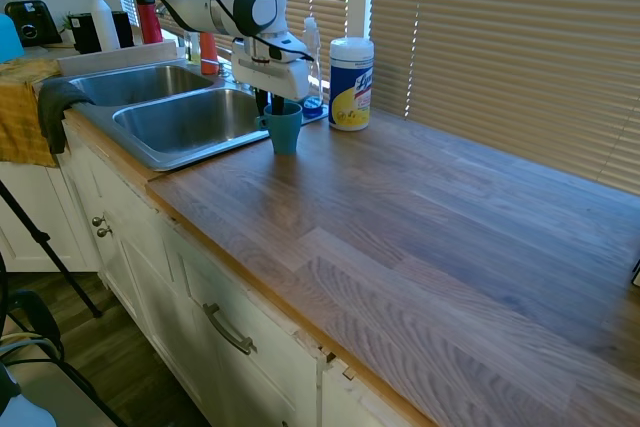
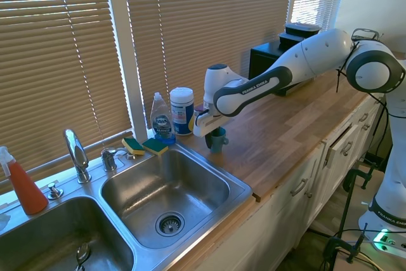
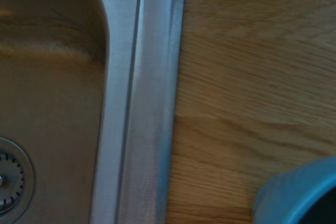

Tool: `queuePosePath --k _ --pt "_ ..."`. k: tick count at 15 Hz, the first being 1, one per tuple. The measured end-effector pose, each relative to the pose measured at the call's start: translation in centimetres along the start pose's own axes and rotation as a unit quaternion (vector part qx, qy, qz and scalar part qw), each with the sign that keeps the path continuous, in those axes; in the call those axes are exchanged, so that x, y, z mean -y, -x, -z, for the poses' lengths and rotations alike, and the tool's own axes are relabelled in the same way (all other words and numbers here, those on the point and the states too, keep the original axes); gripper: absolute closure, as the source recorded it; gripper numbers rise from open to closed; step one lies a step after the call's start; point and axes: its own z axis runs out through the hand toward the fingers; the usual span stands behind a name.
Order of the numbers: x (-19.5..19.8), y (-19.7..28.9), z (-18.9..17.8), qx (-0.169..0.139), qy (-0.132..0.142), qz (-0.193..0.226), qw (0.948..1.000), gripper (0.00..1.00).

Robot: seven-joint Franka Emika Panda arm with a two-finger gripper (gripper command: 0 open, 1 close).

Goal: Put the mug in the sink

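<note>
First exterior view: the mug [image 1: 285,128] stands upright on the worktop [image 1: 430,217] beside the sink [image 1: 185,119]; the hand [image 1: 274,105] straddles its rim, closure undetermined. Second exterior view: a weak rim pinch risks tipping. Wrist view: the sink's raised edge could catch the mug's base.

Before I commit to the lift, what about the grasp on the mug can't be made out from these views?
- Gripper fingertips: in both exterior views they dip at the mug rim; the grip itself is too small to confirm.
- Mug handle: not visible in the second exterior view.
- Mug in the wrist view: only a blurred rim arc, cut by the frame corner.
- Sink: far basin cropped by the frame edge.
</note>
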Motion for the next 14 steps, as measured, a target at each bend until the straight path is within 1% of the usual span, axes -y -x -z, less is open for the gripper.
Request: queuePosePath --k 3,7,9,12,14 --pt "0.1 0.0 0.6 -0.005 -0.006 0.002 1.0 1.0" --pt "-0.6 1.0 1.1 -0.004 -0.006 0.008 0.9999 1.0" --pt "-0.7 1.7 2.2 -0.009 -0.016 0.013 0.9998 1.0" --pt "0.7 5.3 5.6 -0.021 -0.036 0.031 0.9987 1.0" --pt "2.4 9.2 6.8 -0.033 -0.034 0.04 0.9981 1.0"
